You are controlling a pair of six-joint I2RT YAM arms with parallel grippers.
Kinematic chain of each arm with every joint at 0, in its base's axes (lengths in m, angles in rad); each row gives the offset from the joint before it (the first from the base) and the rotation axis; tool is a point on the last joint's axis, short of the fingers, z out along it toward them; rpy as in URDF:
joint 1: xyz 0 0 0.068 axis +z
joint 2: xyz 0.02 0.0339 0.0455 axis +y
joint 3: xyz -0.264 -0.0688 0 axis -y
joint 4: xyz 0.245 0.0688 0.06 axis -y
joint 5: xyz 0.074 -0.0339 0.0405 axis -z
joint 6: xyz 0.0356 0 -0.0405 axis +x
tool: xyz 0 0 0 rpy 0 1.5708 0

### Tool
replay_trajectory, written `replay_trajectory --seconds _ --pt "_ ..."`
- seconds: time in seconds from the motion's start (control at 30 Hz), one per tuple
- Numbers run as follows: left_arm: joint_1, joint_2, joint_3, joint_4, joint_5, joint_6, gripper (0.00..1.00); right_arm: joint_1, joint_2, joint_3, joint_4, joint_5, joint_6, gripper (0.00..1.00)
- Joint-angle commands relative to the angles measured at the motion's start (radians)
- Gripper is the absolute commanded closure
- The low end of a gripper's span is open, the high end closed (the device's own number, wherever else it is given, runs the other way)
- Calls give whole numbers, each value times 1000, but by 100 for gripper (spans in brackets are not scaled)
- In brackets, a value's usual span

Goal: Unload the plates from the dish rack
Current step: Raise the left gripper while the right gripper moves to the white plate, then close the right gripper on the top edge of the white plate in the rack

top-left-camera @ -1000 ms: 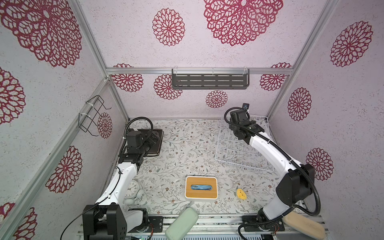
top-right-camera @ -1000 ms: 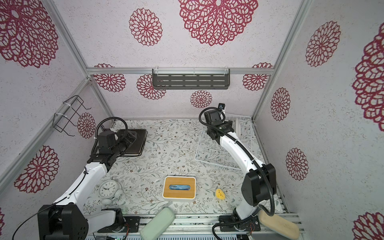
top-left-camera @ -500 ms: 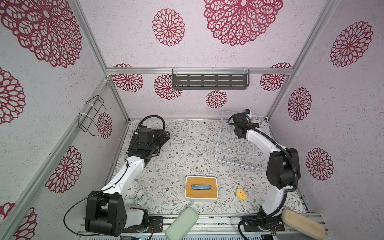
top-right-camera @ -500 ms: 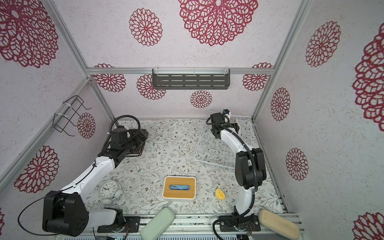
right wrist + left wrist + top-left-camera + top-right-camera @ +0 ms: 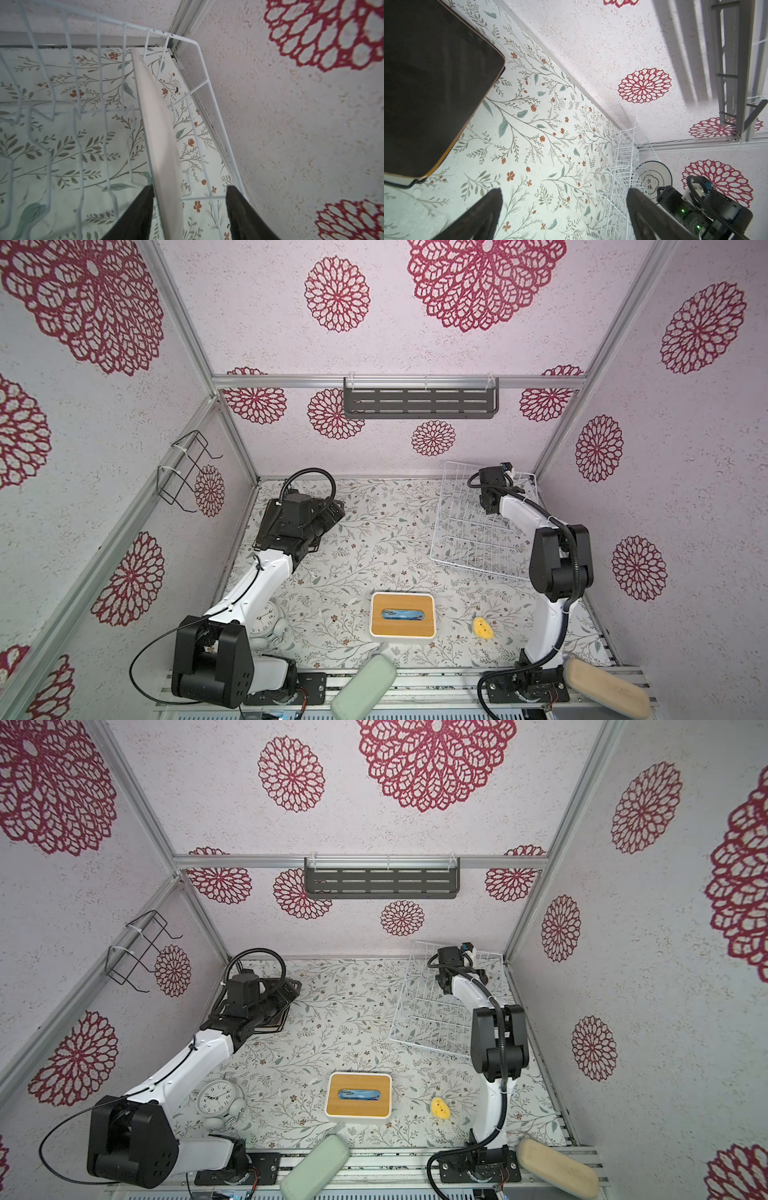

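Floral-print tabletop, boxed in by pale walls stamped with red rosettes. Far left, on the side wall: black wire bracket, hung well above the surface. Next, near the table's far left corner: dark square plate lying flat, topmost of a low stack, a paler edge showing under it in the left wrist view. Left gripper hovering by that stack, jaws spread wide, gripping nothing, only bare tabletop between the fingers. Nearer the front, tucked by the left arm's base: alarm clock. Pale green pad propped on the front rail. Mid-table: white box with a bamboo top and a blue slot. High on the back wall: grey slotted shelf. Right of the box, apart from it: small yellow piece. Far right corner: dish rack, white wire, pushed close to the side wall. Standing on edge inside it, near its wall-side edge: round white plate, dark-rimmed, characters at its centre. Right gripper lowered over the plate's rim, jaws apart and straddling it, one finger against the plate's face, the other clear of it, not clamped. Beige pad at the rail's front right end.
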Motion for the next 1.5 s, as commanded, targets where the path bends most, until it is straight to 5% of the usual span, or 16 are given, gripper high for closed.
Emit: replay_trajectory --seconds 0.0,0.37,1.47 --pt "-19 8 25 5 -14 1 2 -15 3 40 34 -13 -11 48" --pt "-36 7 32 3 -24 -4 2 -18 21 3 118 -4 -49 65" --pt "-50 12 37 -15 -25 -3 2 -15 10 -63 176 31 -81 89"
